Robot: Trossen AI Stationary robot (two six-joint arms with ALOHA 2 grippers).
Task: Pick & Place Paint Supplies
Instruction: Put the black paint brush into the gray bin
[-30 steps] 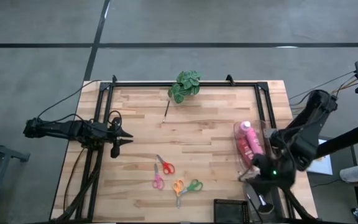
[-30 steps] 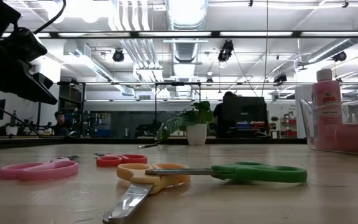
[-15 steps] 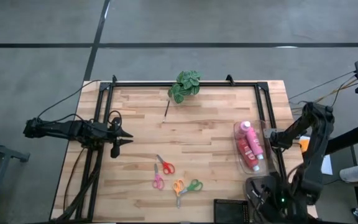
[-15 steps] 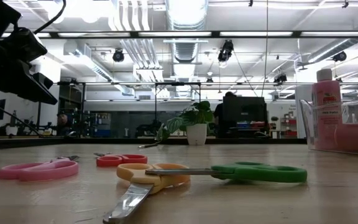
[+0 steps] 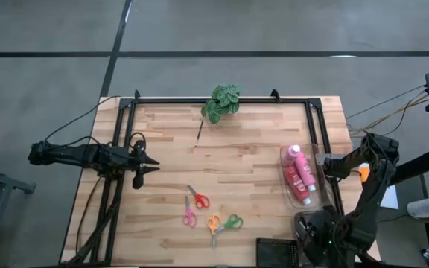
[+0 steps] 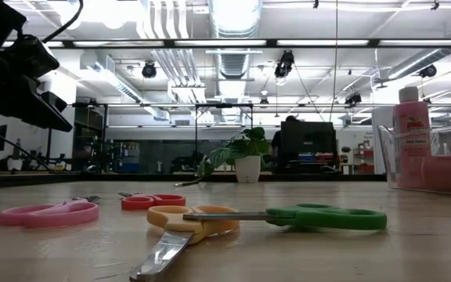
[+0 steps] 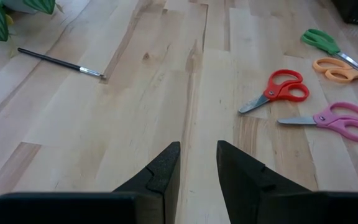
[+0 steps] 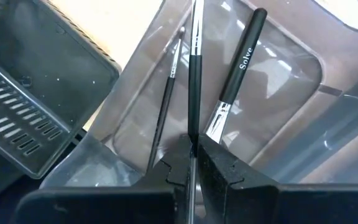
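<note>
High view: right claw (image 5: 315, 240) sits at the bench's near right corner, low beside the clear tray (image 5: 292, 195) that holds the bottles (image 5: 299, 170), one pink and a red one lying alongside. Left claw (image 5: 149, 165) waits at the left edge of the bench (image 5: 244, 149), apart from everything. One thin brush (image 5: 199, 129) lies loose near the leafy plant (image 5: 222, 103), not yet collected. Four scissors (image 5: 211, 212) lie mid-bench, towards the near edge, w/ a black basket (image 5: 276, 251) at that edge.

Low view: pink bottle (image 6: 410, 135) stands upright in the clear tray at far right. Scissors in front, plant behind, workshop room w/ ceiling lights and ducts beyond.

Left wrist view: left claw (image 7: 197, 163) slightly parted, grasping nothing; bare wood planks ahead, loose brush (image 7: 59, 63) near the plant.

Right wrist view: right claw (image 8: 192, 163) clenched on a thin dark brush (image 8: 194, 68), over a clear container (image 8: 291, 81) w/ two more brushes inside, one a thicker-handled brush (image 8: 238, 59). Judgement: step is dropping this brush in. Do it well by keeping the shaft over the container's mouth, clear of the rim, lowering before releasing so it doesn't bounce out, then going for the loose brush.
</note>
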